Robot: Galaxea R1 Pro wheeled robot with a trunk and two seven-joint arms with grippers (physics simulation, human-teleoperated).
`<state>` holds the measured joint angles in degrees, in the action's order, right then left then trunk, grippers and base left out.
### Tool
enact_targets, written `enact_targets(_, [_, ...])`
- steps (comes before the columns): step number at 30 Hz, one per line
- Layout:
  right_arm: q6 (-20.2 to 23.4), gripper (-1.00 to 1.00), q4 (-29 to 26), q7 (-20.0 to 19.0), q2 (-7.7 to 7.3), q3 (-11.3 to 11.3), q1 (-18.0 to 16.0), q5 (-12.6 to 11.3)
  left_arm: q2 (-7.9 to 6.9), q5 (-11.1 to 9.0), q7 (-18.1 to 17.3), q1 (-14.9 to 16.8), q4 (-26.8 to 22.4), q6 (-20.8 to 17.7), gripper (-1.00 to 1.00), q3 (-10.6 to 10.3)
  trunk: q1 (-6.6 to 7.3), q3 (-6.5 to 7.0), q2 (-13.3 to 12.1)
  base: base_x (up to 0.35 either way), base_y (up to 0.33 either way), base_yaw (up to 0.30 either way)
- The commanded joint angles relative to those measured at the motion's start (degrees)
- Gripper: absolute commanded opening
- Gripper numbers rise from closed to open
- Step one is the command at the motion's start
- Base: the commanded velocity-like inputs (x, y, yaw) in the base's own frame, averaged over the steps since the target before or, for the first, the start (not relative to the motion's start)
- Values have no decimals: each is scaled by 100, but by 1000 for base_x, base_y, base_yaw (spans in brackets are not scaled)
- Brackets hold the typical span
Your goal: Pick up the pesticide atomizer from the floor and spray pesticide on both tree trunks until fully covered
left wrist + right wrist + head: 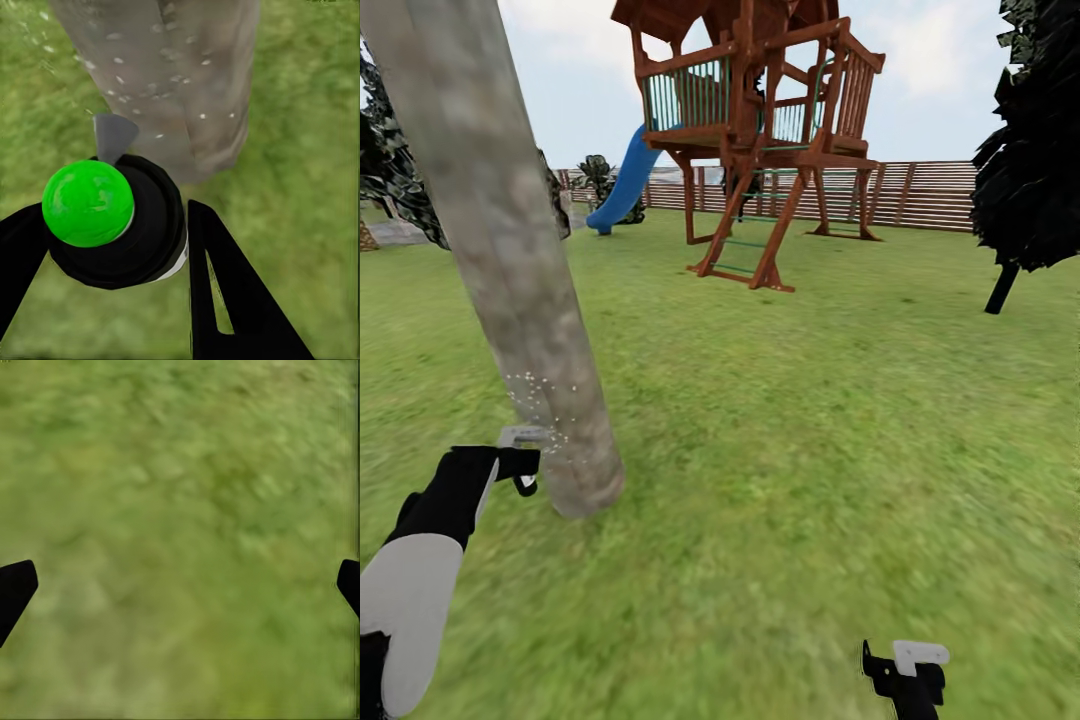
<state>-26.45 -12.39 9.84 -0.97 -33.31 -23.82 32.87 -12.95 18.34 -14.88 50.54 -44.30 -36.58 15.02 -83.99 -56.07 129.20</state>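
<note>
A thick mottled grey-tan tree trunk (510,250) leans up the left of the head view, rising from the lawn of the garden (790,430). My left gripper (523,468) sits just left of its base, shut on the pesticide atomizer (112,221), a black bottle with a green ball top and a grey nozzle aimed at the tree trunk (187,75). Whitish specks of pesticide (538,400) dot the bark near the nozzle, and pesticide (150,82) shows the same way up close. My right gripper (905,670) hangs low at the right, open over bare grass (180,510).
A brown wooden play tower (760,130) with a blue slide (625,185) stands ahead on the lawn. A slatted fence (930,195) runs behind it. A near-black narrow tree (1030,150) stands at the right, dark bushes (390,170) at the far left.
</note>
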Motion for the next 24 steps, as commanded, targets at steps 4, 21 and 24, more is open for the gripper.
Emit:
enact_targets(4, [0,100,0,0,0,0,0,0,-102,-32,38,-15,67,-4,-100,38,0,0,0,105,-274,34])
enact_targets(21, [0,100,2,0,-7,0,0,9,-272,-33,62,-18,229,45,-100,640,0,0,0,27,-274,128])
enact_targets(24, [0,100,5,0,-1,0,0,9,-270,-24,64,-18,229,38,-100,634,0,0,0,0,-274,197])
